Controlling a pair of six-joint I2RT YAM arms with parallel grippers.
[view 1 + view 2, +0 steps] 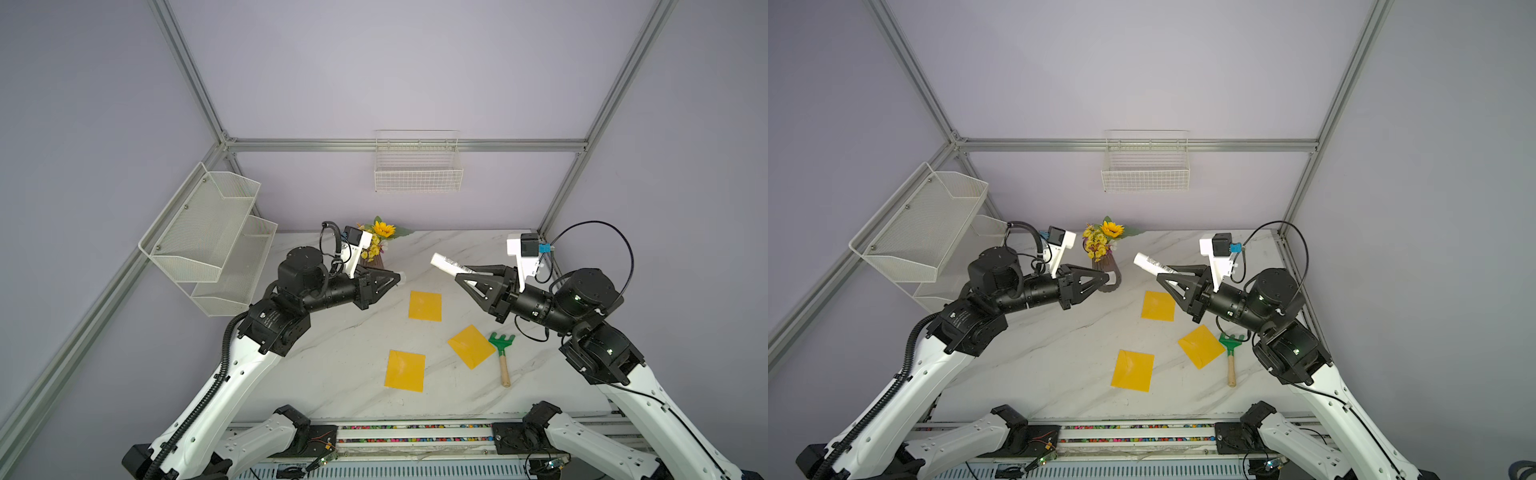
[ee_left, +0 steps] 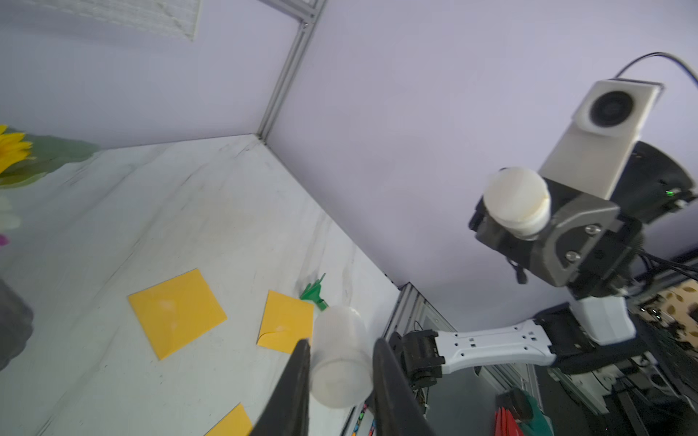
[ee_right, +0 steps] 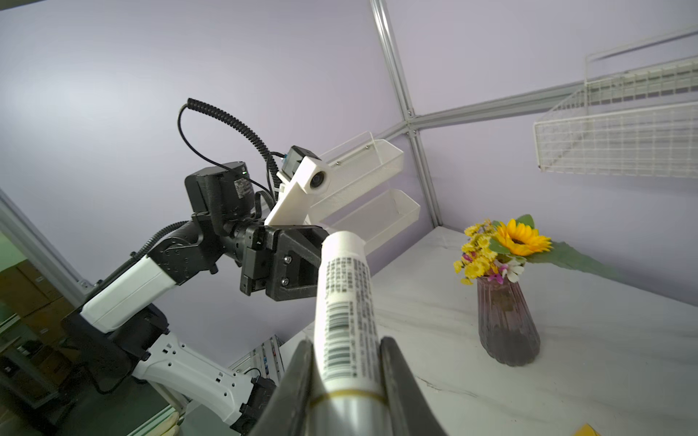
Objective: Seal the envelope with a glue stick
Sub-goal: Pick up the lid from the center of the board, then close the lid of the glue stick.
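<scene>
Both pairs of jaws are closed on something: the right jaws grip the glue stick [image 1: 449,264] by its lower body, raised in the air, and the left jaws pinch its cap [image 2: 340,362] (translucent, already off). Below and between them, three yellow envelopes [image 1: 424,306] lie flat on the worktop [image 1: 332,353]. I think the risk is that the smooth tube slips or turns when pressed down, or that a loose envelope slides with it.

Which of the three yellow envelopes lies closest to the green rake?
The envelope turned cornerwise, right beside the rake. The far envelope and the near envelope lie squarer, well apart from it.
</scene>
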